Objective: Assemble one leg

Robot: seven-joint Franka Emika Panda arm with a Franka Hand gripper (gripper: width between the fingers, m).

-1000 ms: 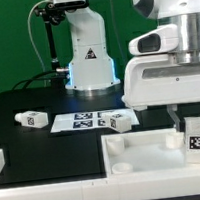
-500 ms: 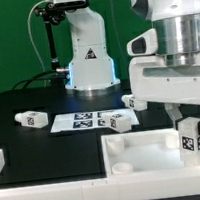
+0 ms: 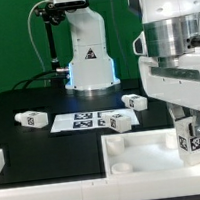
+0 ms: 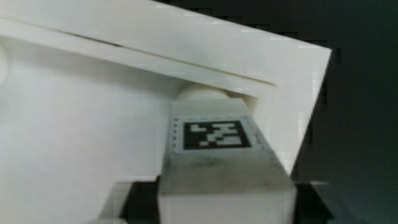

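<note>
Gripper [image 3: 191, 128] is clamped on the leg [image 3: 193, 144], holding it upright between its fingers. Leg sits at the corner of the white tray [image 3: 144, 148], at the exterior view's right; contact unclear.

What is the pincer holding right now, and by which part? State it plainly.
The pincer holds one leg, a small white tagged block, upright over the white tray-like part. Its fingers clamp the leg's upper end, leaving the tagged lower end free.
</note>
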